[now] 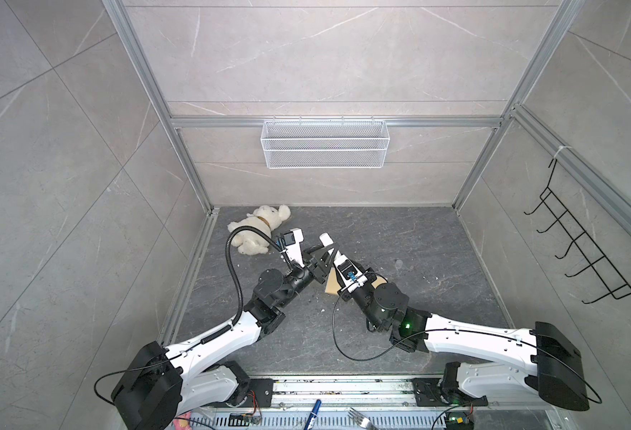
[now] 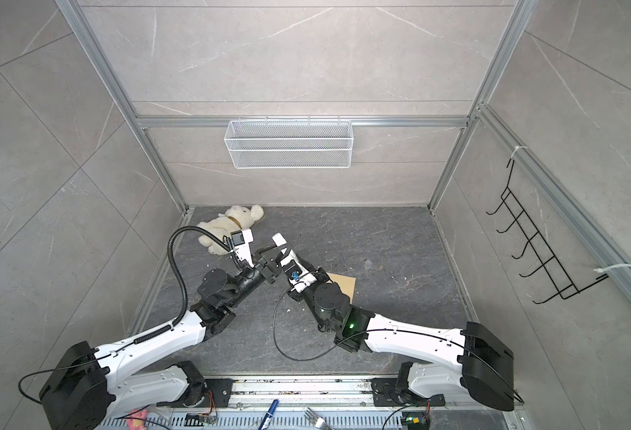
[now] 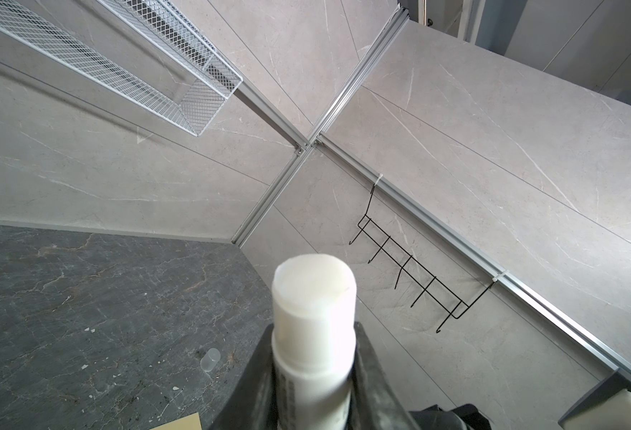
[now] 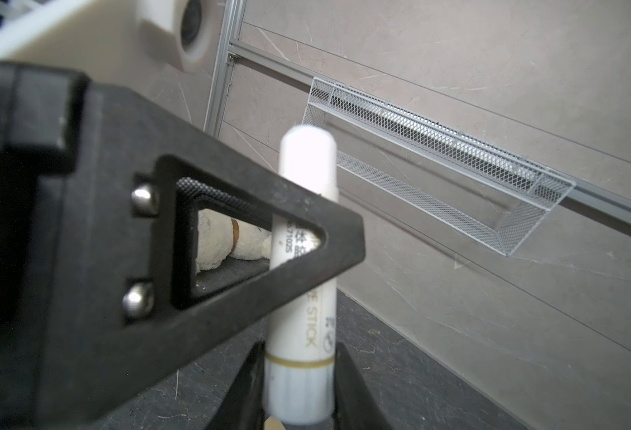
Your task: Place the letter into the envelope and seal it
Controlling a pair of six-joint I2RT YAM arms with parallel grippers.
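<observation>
We are clamping the left pincer [image 3: 312, 331] and the right pincer [image 4: 299, 350] on the uncapped white cylindrical glue stick [image 3: 314, 294]. The plain yellow-tan paper envelope [image 2: 345, 284] is lying on the dark stone worktop [image 2: 381, 242] beneath the right arm. No letter is showing, so we are judging insertion probably done and sealing pending.

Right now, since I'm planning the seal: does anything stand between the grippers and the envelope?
Nothing lies on the envelope where it shows, though the right arm covers most of it. The left gripper and right gripper are both shut on the glue stick, so neither is free.
</observation>
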